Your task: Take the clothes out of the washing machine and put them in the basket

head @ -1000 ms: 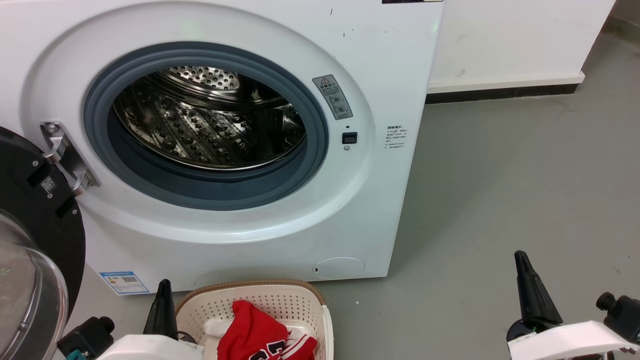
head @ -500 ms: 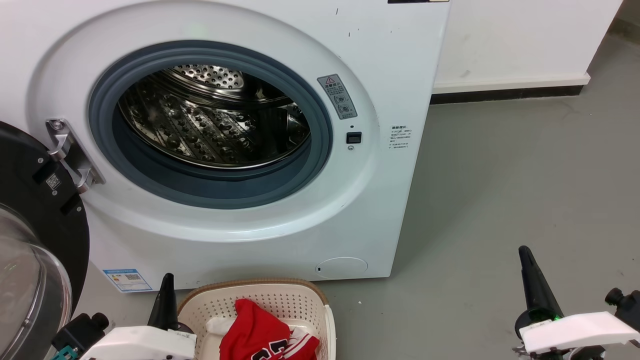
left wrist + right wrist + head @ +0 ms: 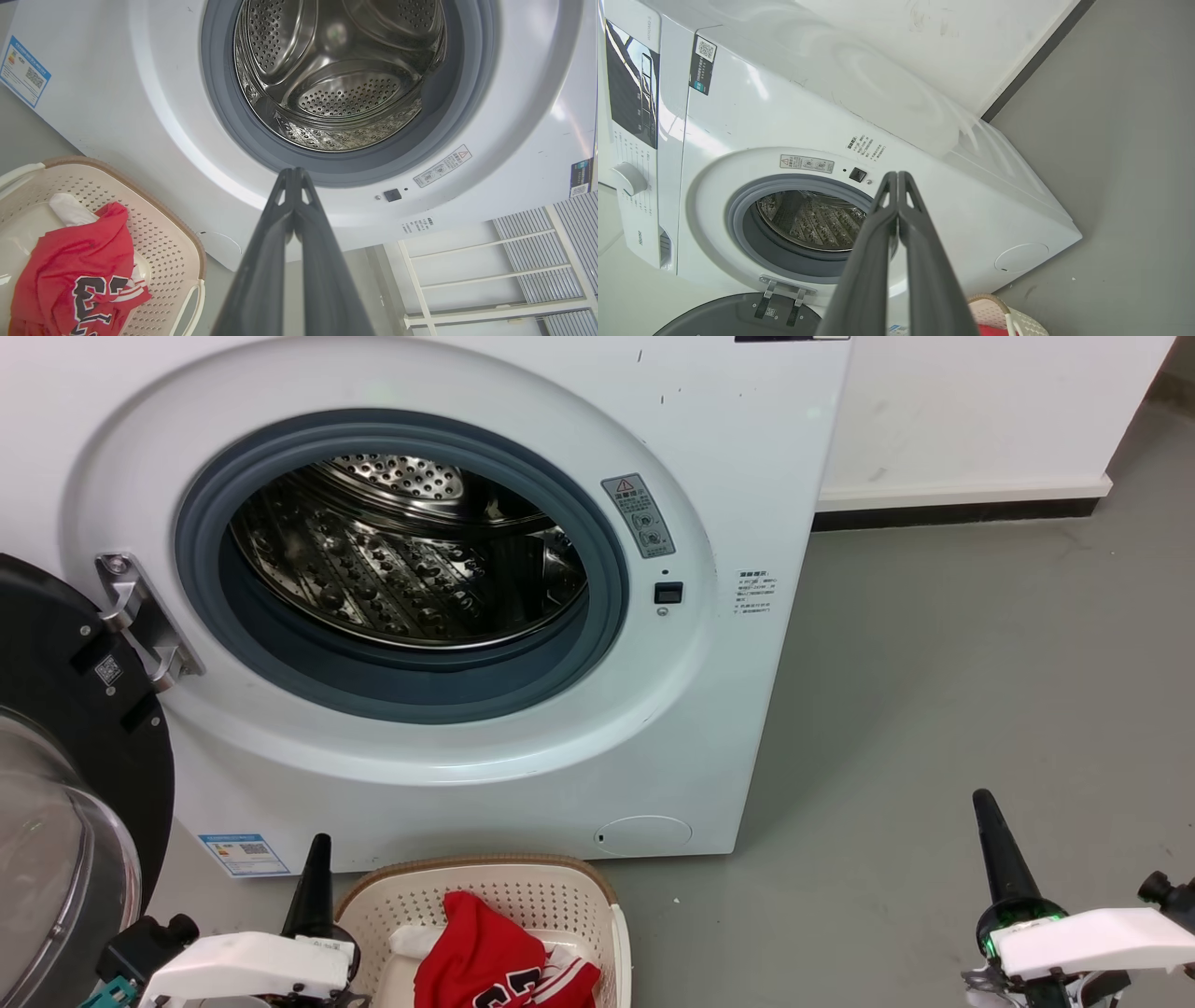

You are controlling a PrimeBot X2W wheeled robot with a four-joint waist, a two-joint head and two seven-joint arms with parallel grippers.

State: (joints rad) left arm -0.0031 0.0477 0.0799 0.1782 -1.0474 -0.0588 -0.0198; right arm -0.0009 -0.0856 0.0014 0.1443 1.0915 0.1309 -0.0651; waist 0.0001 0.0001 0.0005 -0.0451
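Two hands: both are mine, each with its fingers pressed together and gripping nothing.
Left hand: at 7 o'clock in the head view, just beside the left rim of the basket.
Right hand: at 5 o'clock, over the grey floor, well apart from the basket.
Red clothes: heaped in the basket, with the jersey lettering showing.
Basket: at 6 o'clock, on the floor before the washing machine.
Washing machine: door swung open at 9 o'clock, steel drum in plain sight.
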